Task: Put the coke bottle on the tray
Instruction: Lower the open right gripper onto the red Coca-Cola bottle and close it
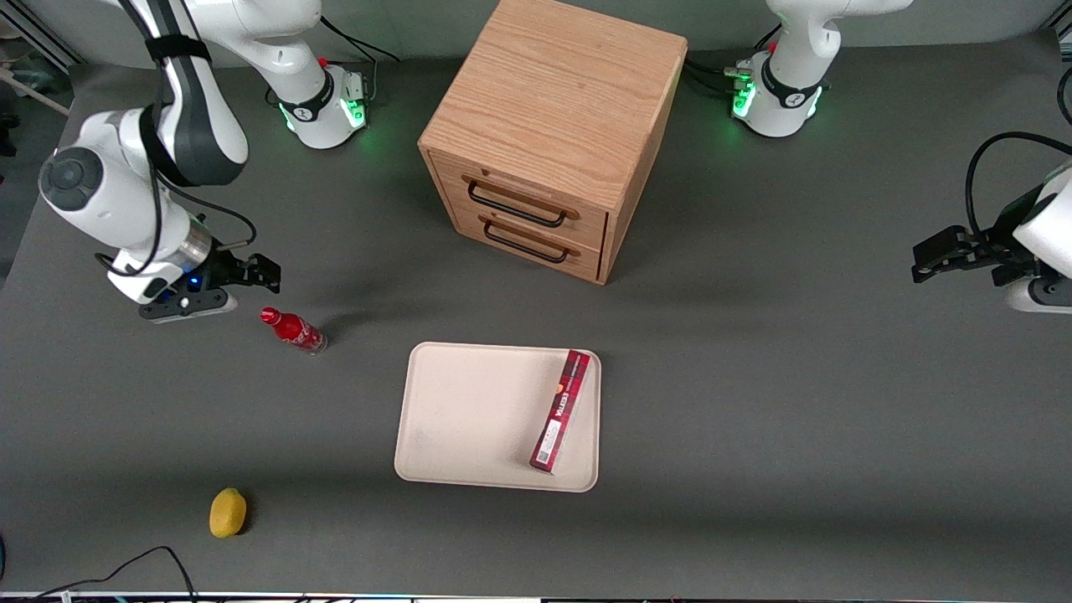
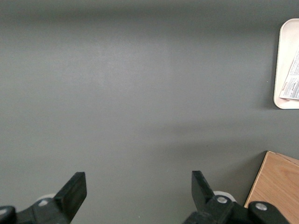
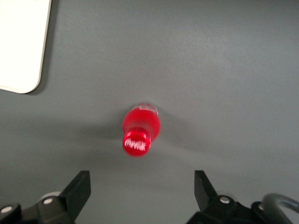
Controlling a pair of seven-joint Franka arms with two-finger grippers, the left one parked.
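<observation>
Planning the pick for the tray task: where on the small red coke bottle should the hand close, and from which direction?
Probably from straight above. The small red coke bottle stands upright on the grey table, cap up, apart from the cream tray. The open hand hovers over it; lower it and close on the round body below the cap.

Glossy red plastic coke bottle [image 1: 293,330] with its shiny cap stands on a matt grey table [image 1: 754,402], near the matt black plastic fingers of the spread gripper [image 3: 142,189], beside a smooth matt cream tray [image 1: 469,419] and a grained wooden cabinet [image 1: 553,109].
</observation>
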